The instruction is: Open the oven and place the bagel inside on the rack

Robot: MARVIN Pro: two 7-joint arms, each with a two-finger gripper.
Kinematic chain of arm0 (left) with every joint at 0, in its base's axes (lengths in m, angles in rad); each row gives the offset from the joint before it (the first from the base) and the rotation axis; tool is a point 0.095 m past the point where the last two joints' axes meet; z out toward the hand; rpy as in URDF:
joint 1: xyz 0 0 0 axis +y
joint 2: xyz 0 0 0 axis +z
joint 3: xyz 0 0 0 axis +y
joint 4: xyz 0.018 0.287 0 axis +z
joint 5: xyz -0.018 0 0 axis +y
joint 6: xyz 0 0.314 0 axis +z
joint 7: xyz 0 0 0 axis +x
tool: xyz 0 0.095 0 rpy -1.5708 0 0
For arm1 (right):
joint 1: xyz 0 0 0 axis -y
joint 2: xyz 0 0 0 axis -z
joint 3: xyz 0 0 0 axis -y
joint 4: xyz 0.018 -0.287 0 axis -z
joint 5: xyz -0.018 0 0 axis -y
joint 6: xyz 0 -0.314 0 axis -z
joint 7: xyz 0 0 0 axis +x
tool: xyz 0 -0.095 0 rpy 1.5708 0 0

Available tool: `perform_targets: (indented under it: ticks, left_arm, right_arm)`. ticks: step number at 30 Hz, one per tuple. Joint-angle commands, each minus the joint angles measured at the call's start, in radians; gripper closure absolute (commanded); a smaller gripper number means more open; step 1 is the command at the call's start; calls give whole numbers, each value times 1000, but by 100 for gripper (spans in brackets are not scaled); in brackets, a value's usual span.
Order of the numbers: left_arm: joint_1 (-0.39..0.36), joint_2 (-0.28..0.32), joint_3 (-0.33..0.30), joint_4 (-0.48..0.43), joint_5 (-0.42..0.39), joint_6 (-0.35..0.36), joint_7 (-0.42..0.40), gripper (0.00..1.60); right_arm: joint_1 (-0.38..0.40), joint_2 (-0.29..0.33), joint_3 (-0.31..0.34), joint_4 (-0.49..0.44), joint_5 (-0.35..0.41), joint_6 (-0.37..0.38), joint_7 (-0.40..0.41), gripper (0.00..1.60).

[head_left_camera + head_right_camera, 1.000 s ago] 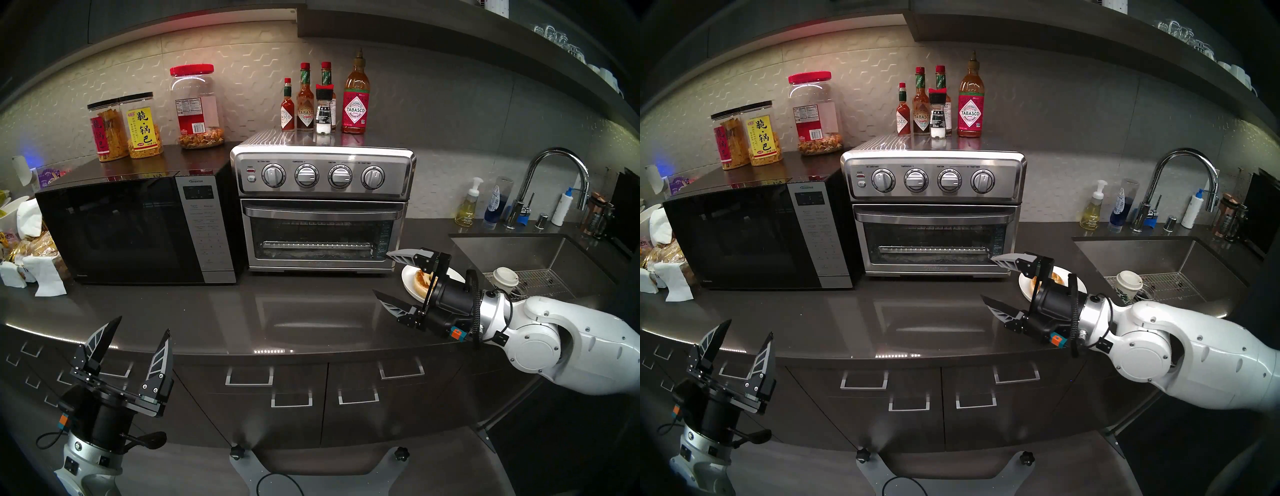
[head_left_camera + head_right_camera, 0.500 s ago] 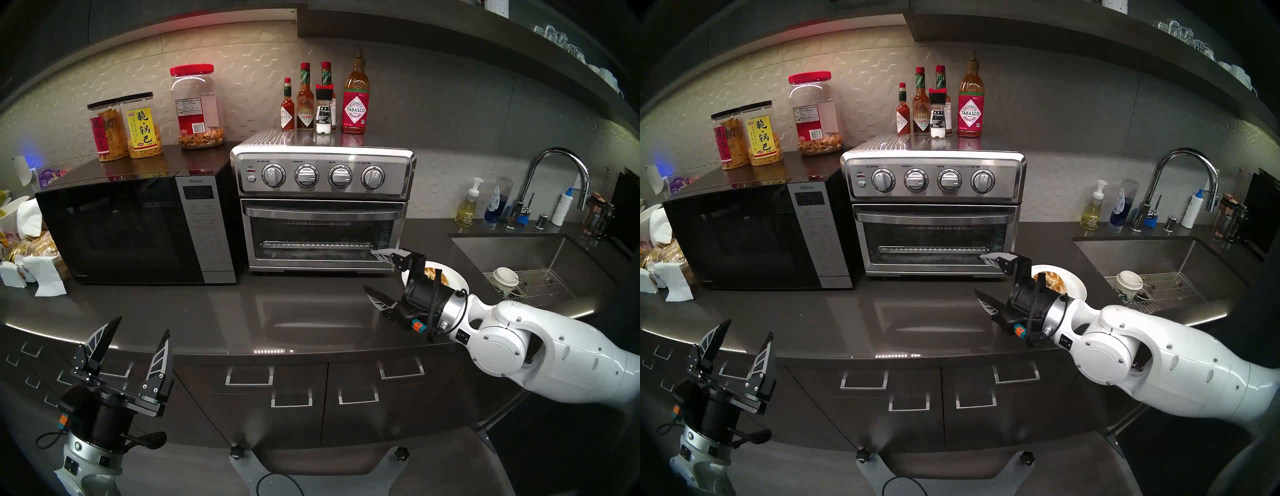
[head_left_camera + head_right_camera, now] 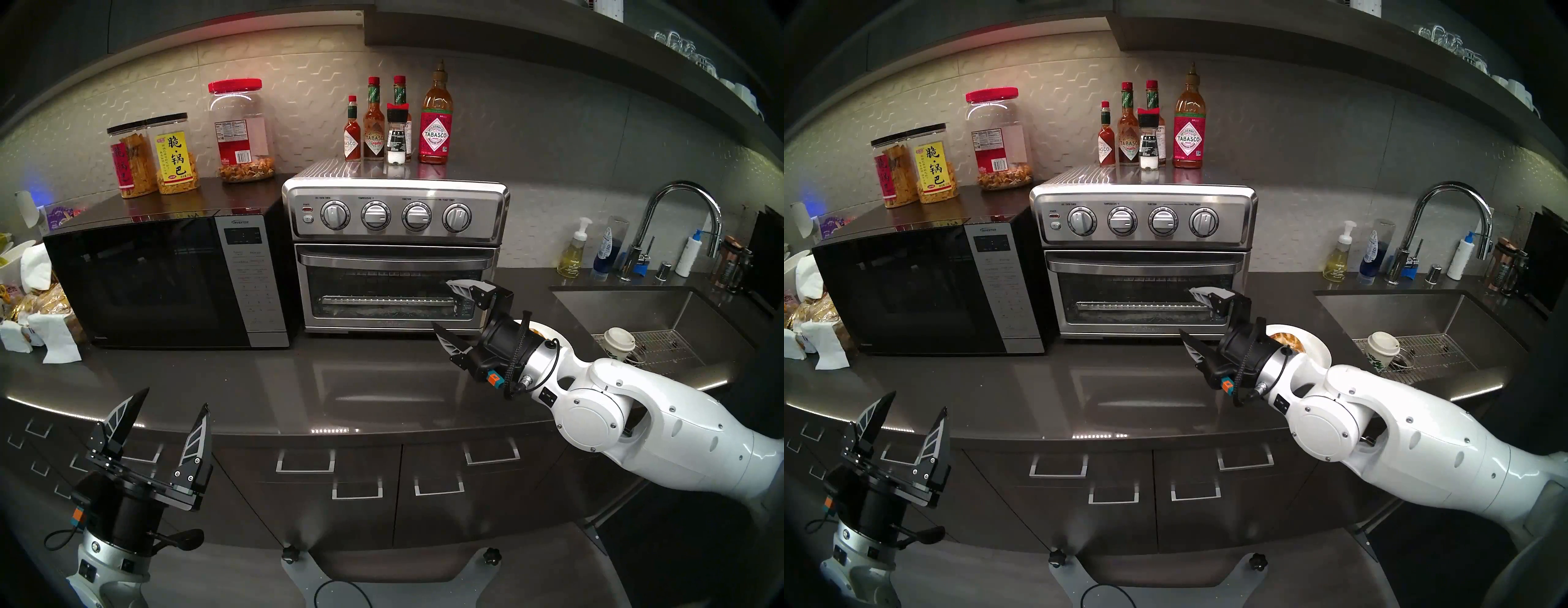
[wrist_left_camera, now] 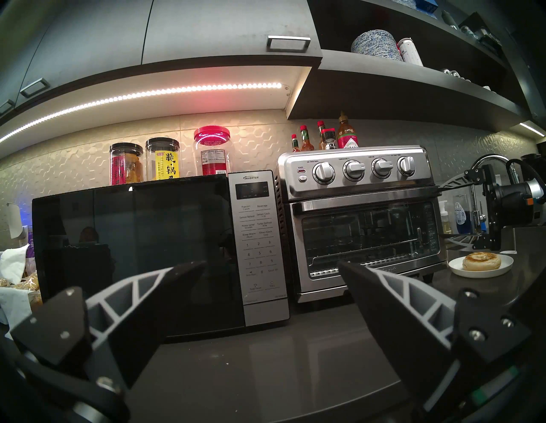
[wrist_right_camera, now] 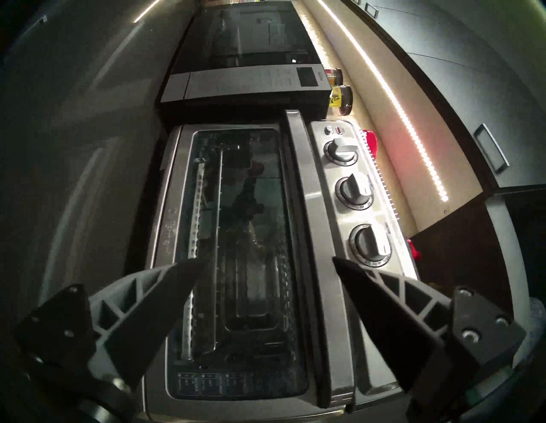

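Note:
The stainless oven [image 3: 394, 220] stands shut on the counter, its bar handle [image 3: 394, 260] across the top of the glass door. The wire rack [image 3: 382, 301] shows through the glass. My right gripper [image 3: 441, 303] is open and empty, one finger above the other, hovering before the door's right end. In the right wrist view the right gripper [image 5: 269, 259] faces the door with the handle [image 5: 307, 236] ahead, apart from it. The bagel [image 4: 481, 260] lies on a white plate [image 4: 502, 268] right of the oven, partly hidden behind my right wrist in the head views [image 3: 1291, 339]. My left gripper [image 3: 176, 397] hangs open at the counter's front left.
A black microwave [image 3: 161, 280] stands left of the oven, with snack jars [image 3: 174, 157] on top. Sauce bottles [image 3: 394, 127] stand on the oven. A sink [image 3: 649, 314] with a paper cup [image 3: 618, 339] and a faucet [image 3: 679, 220] lies right of the plate.
My right gripper has moved left, from over the plate to the front of the oven door's right end, still open. The left arm has not moved.

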Motion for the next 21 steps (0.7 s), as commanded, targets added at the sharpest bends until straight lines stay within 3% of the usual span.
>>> perform_targets:
  ticks: [1, 10, 16, 21]
  left_arm:
    - [2, -1, -1, -20, 0, -1, -1, 0]
    - [1, 0, -1, -20, 0, -2, -1, 0]
    - [1, 0, -1, -19, 0, -2, -1, 0]
    - [1, 0, -1, -20, 0, -2, -1, 0]
  right_arm:
    - [30, -23, 18, 16, 4, -18, -6, 0]
    - [74, -96, 13, 64, -5, -30, 42, 0]
    - [73, -69, 41, 17, 10, -29, 45, 0]
    - [88, -91, 49, 28, 18, -13, 76, 0]
